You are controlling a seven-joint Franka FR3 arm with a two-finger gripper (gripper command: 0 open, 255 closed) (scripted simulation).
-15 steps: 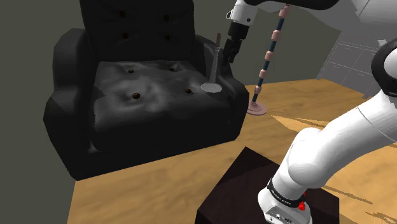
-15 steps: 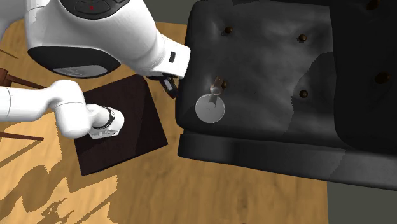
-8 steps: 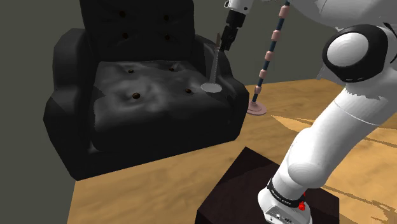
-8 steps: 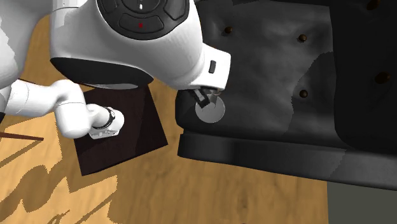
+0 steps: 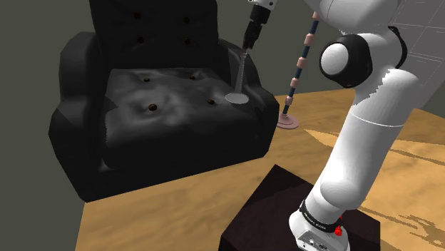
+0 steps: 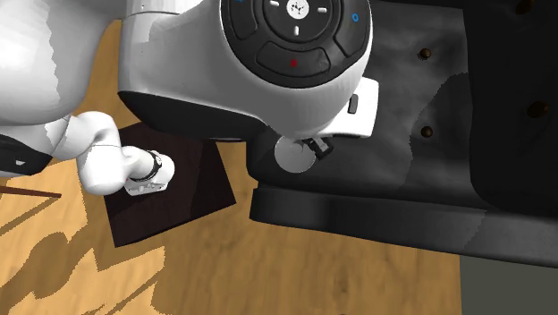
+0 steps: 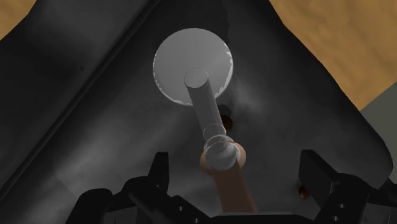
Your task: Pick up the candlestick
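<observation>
A grey candlestick [image 5: 241, 77] stands upright on the black armchair's seat [image 5: 164, 100], near the corner by the arm; its round base [image 5: 237, 98] rests on the cushion. My black gripper [image 5: 252, 37] is around the candlestick's top. In the wrist view the candlestick [image 7: 207, 114] runs from its round base [image 7: 193, 63] up to a brownish top end between my fingers [image 7: 159, 173], which stand wide apart without touching it. From above, the base [image 6: 291, 157] peeks out beside the gripper [image 6: 318, 146] under the white arm.
A tall pole of pink and dark segments [image 5: 301, 64] stands on a round foot [image 5: 288, 123] on the wooden floor [image 5: 178, 221] beside the armchair. My dark box stand [image 5: 271, 207] sits in front. The chair's back [image 5: 153, 32] rises behind the seat.
The arm has swung over the seat; the gripper moved across from beside the candlestick's top until its fingers were around it. The candlestick has not moved, and the fingers have stayed apart.
</observation>
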